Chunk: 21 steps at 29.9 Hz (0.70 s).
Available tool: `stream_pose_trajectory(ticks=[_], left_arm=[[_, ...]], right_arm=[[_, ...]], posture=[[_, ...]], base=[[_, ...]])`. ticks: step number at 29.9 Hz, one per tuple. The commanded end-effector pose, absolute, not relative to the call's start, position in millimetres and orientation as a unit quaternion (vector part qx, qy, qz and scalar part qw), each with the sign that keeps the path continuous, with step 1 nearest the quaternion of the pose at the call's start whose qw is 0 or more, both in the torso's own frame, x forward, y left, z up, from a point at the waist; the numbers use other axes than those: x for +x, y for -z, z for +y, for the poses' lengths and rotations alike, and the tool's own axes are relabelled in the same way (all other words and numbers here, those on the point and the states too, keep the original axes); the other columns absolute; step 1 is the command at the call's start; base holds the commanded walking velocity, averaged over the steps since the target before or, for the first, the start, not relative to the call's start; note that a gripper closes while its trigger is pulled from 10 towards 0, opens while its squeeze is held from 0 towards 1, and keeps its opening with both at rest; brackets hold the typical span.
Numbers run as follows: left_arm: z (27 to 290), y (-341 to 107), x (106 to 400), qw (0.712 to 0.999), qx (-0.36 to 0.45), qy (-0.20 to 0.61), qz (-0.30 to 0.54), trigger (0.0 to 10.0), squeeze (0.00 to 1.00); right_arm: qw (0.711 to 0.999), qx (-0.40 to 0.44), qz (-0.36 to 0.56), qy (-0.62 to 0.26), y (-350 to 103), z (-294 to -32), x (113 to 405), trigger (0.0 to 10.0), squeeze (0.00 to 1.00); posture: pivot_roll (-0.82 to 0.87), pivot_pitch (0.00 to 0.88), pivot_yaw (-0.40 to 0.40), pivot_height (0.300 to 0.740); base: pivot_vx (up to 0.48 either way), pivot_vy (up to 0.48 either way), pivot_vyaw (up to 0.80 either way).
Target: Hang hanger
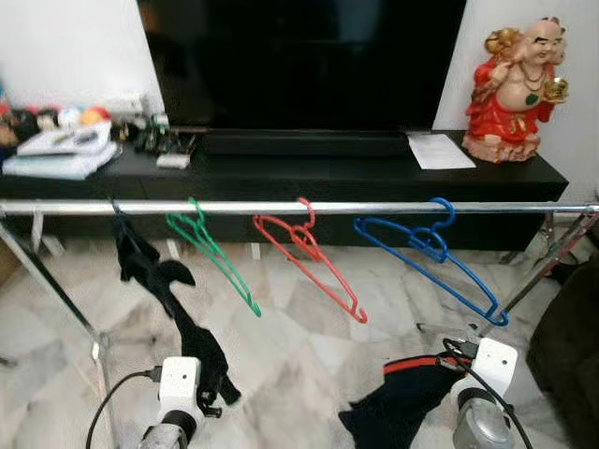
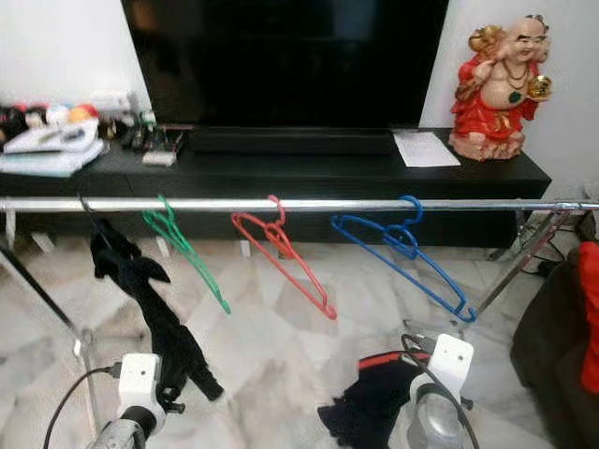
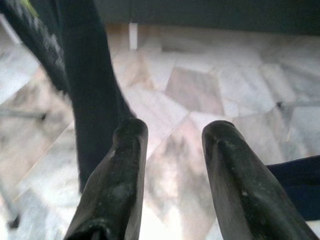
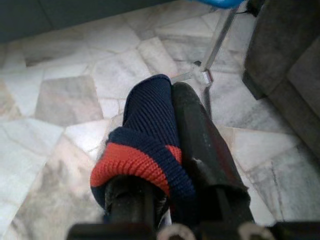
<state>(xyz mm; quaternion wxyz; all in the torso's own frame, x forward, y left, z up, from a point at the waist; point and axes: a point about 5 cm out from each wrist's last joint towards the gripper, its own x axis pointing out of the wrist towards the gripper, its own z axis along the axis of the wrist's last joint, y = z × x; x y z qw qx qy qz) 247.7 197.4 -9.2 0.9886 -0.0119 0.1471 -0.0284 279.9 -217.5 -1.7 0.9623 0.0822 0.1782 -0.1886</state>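
A silver rail runs across in front of me. On it hang a green hanger, a red hanger and a blue hanger. A black garment hangs from the rail's left end. My left gripper is low beside that garment's bottom end, open, with nothing between its fingers. My right gripper is low under the blue hanger, shut on a navy garment with a red band. The same garment droops from it toward the floor.
Behind the rail stands a black TV console with a television, a red statue, a sheet of paper and books. The rack's slanted legs stand at both ends. A dark sofa is at the right.
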Motion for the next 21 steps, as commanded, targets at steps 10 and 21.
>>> stream_pose_trajectory(ticks=[10,21], left_arm=[[194.8,5.7,248.6,0.990,-0.019,0.022,0.136,10.0,0.00],[189.9,-16.7,259.4,0.996,0.009,0.041,0.083,10.0,0.00]], right_arm=[[0.963,0.077,0.172,0.190,-3.9,-222.9,284.7,10.0,0.00],[0.964,0.077,0.180,0.179,-1.1,-217.4,284.0,10.0,0.00]], posture=[[0.02,0.127,-0.005,0.740],[0.03,0.140,-0.009,0.740]], base=[[0.145,-0.412,0.00],[0.044,-0.070,0.00]])
